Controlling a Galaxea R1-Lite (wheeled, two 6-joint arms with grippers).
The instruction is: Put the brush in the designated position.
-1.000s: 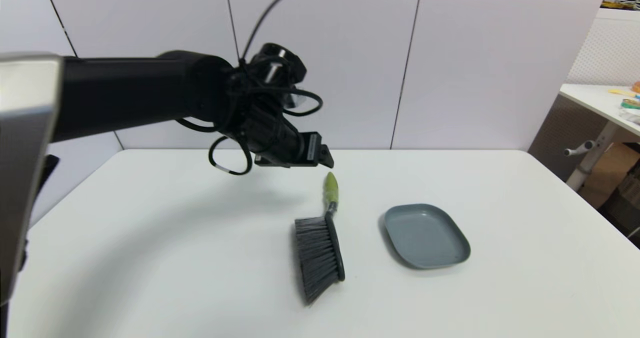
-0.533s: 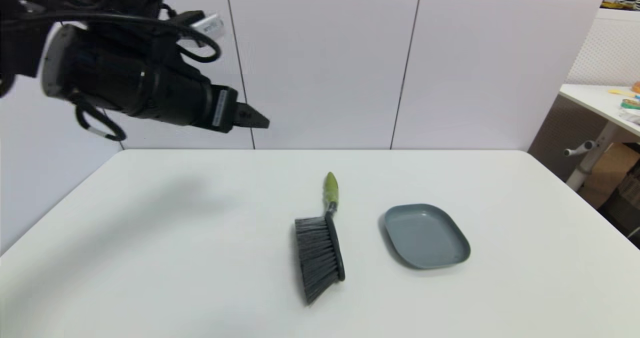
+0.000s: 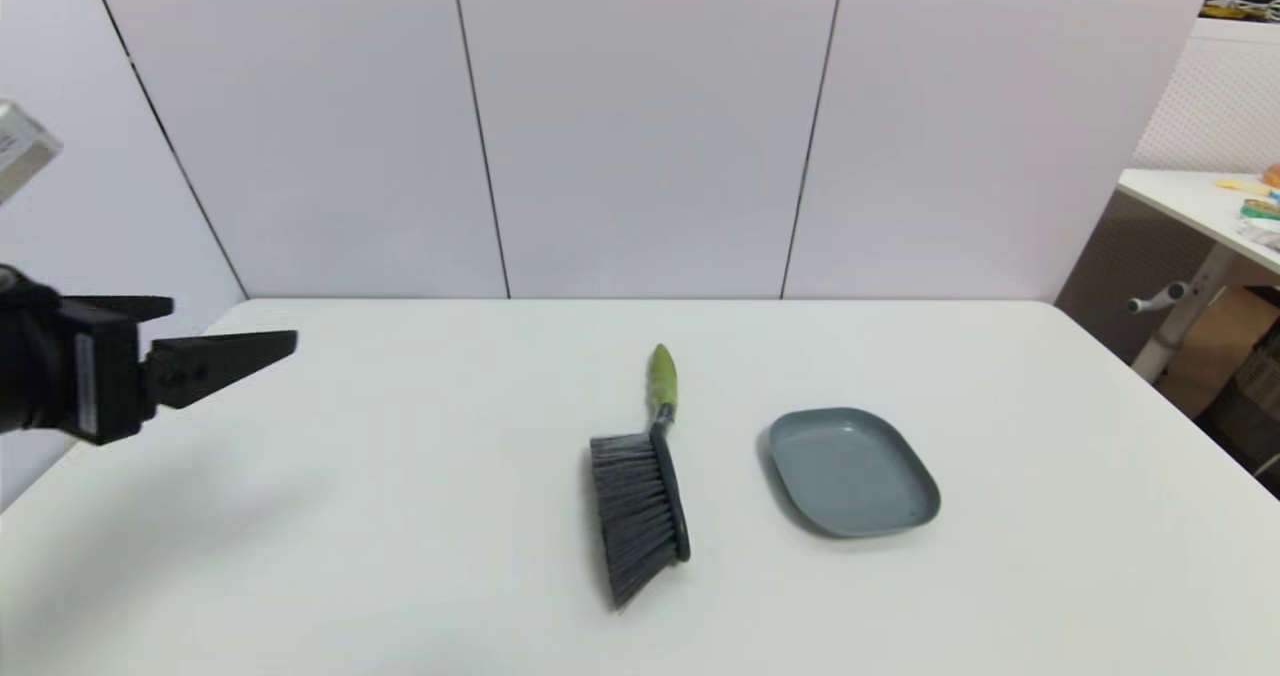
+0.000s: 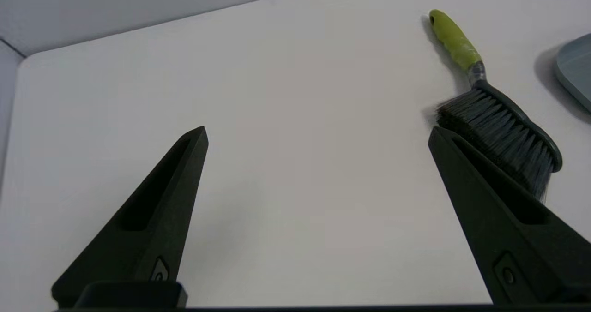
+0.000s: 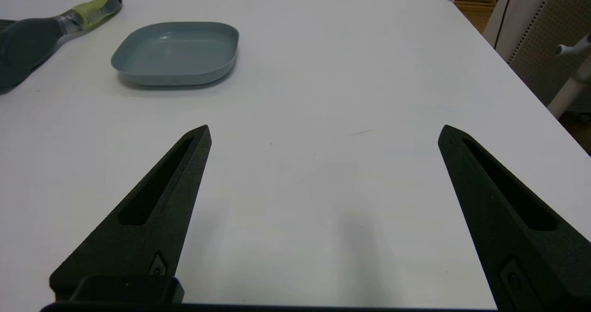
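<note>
Both grippers gape: brush (image 3: 640,496) beside grey tray (image 3: 852,471), no legible writing

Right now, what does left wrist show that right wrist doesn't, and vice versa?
Left wrist only: the brush's bristles, all of its green handle, and the left claw, open over bare table. Right wrist only: the whole grey tray, the table's right edge, a white stand beyond it, and the right claw, open. Both: the brush and tray lying apart, side by side.
</note>
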